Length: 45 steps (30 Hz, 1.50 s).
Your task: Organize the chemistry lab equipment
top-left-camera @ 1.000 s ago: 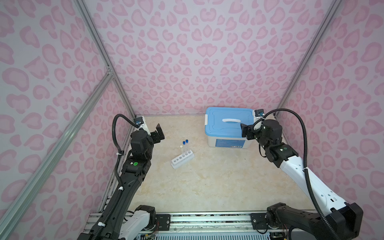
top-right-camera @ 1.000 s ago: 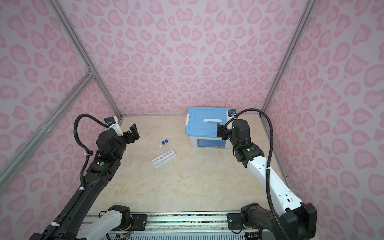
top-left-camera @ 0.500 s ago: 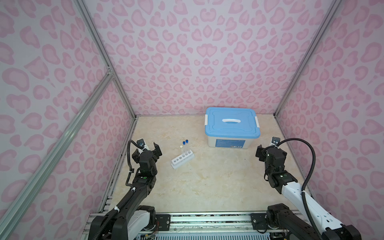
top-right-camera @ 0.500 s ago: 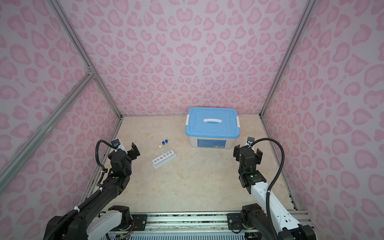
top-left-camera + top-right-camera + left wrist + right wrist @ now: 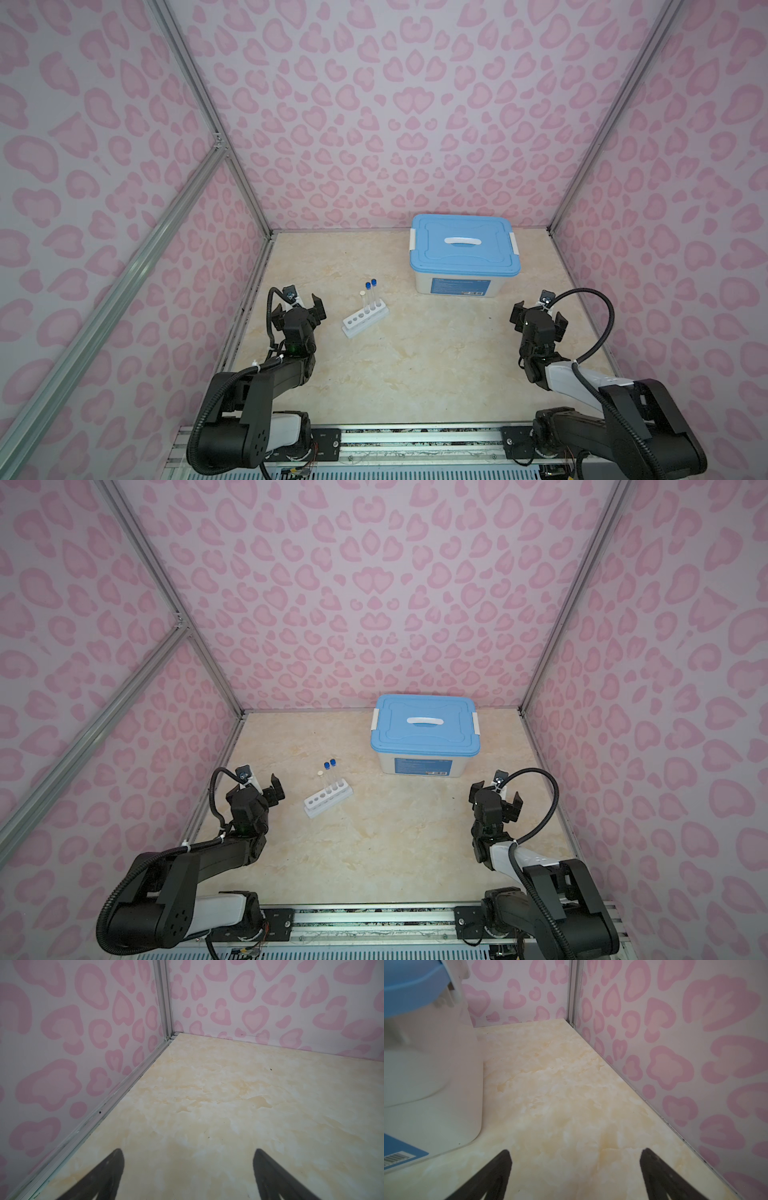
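Both arms sit low and pulled back to their own sides, wrists resting near the beige marbled tabletop (image 5: 415,365). It looks like a parked pose, well apart from everything.

The left gripper (image 5: 303,309) has its jaws spread wide with nothing between them. The left wrist view shows only bare tabletop between the fingertips (image 5: 108,1174). The right gripper (image 5: 539,322) is the same, spread wide and empty, with fingertips (image 5: 492,1176) over bare surface near the bin's corner.

The white six-hole plastic rack (image 5: 365,321) lies angled on the tabletop, between the left gripper and the bin. Three slim clear test tubes (image 5: 370,301) stand upright in its far holes, two blue-capped and one white-capped. The near holes look empty. Upright in the rack keeps them from rolling, so I judge that part is sorted.

The large white plastic bin with blue lid (image 5: 463,253) sits at the back, with the lid on and the side clips apparently down. Likely the remaining items are stowed inside, but that can't be confirmed. No dish, cup or cylinder is visible in any view.

The task looks finished or nearly so.

Writing: the blue label (image 5: 459,286) on the bin front has text too small to read. A barcode (image 5: 395,1157) is visible in the right wrist view, digits illegible. No brand is readable.
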Available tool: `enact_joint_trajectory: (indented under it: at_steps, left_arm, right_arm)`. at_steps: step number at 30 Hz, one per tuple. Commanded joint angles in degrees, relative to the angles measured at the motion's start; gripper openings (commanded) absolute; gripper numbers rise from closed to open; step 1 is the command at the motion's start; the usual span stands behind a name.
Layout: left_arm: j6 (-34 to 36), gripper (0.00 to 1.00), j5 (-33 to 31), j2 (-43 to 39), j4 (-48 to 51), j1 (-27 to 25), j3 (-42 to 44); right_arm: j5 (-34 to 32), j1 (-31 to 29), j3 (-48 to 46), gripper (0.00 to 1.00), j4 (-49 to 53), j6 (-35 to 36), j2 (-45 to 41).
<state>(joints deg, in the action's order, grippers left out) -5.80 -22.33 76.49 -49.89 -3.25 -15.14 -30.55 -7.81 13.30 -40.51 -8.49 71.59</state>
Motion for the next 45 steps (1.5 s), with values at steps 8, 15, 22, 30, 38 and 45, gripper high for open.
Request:
enact_joint_trajectory:
  at_steps: [8,15,22,30,38,45]
  left_arm:
    - [1.4,0.97,9.6,7.8,-7.4,2.8,-3.0]
    - [1.1,0.97,10.9,7.8,-7.5,3.3,-3.1]
    - [1.1,0.97,10.9,7.9,-7.5,3.3,-3.2]
    - [1.3,0.97,10.9,7.9,-7.5,3.3,-3.1]
    - [1.2,0.97,10.9,7.9,-7.5,3.3,-3.1]
    - [1.2,0.97,10.9,7.9,-7.5,3.3,-3.1]
  right_arm:
    - [6.2,1.7,2.0,0.95,-13.8,4.4,6.4]
    - [10.3,4.2,0.5,0.94,-20.6,4.9,9.1]
    - [14.4,5.7,1.3,0.92,-28.9,5.1,19.1]
    - [18.9,5.9,3.9,0.94,-20.9,5.8,17.4]
    - [17.5,5.6,4.2,0.99,-21.6,6.2,18.2]
    - [17.6,5.4,4.5,0.99,-21.4,6.7,18.4]
